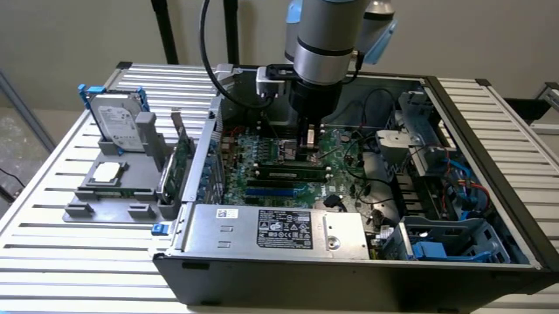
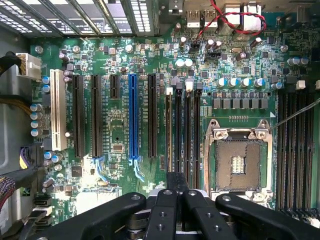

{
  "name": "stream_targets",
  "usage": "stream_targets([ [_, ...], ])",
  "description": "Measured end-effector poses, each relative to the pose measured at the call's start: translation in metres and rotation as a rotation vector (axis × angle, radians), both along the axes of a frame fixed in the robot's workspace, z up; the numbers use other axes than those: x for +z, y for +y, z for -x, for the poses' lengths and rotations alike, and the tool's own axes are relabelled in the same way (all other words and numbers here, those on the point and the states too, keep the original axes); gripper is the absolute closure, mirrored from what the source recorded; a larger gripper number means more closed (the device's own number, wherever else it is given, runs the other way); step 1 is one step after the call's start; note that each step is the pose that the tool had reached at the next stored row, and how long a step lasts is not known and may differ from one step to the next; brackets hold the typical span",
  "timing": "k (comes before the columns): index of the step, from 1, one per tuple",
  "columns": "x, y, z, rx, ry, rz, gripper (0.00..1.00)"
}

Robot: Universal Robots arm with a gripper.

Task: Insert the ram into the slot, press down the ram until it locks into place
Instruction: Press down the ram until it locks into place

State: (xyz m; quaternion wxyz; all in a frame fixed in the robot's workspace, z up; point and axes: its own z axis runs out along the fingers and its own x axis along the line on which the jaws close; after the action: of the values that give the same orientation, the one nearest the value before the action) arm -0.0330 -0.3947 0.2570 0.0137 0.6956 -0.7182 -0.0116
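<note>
Slatted metal table [image 1: 52,196] carries an open computer case [image 1: 367,268], which takes up the side toward the exterior view's right, while a grey fixture with a hard drive [image 1: 118,124] stands near the opposite edge. Inside the case lies the green motherboard [image 2: 120,135], and the arm reaches down into it. The gripper [image 2: 176,181] has its jaws pressed together with nothing between them, the tips low over one end of the bank of black memory sockets. The ram [image 1: 292,174] stands on edge in the slot [image 2: 169,91], the socket of that bank nearest the blue slot [image 2: 132,115]; from the wrist view it appears as a thin line along the socket. Whether the white end clips have snapped home cannot be told. The stick looks light, stiff and thin, with chips and contacts likely to suffer from twisting or a skewed push. It is probably best handled by its bare top edge and short ends, with pressure kept straight down and even along its length.
</note>
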Motion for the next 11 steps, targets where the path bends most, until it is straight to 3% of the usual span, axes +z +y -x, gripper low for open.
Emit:
stream_targets([
  [3, 0.0, -0.0004, 0.0, -0.022, 0.0001, 0.0001, 0.89],
  [11, 0.0, -0.0004, 0.0, -0.155, 0.0, -0.0001, 0.89],
])
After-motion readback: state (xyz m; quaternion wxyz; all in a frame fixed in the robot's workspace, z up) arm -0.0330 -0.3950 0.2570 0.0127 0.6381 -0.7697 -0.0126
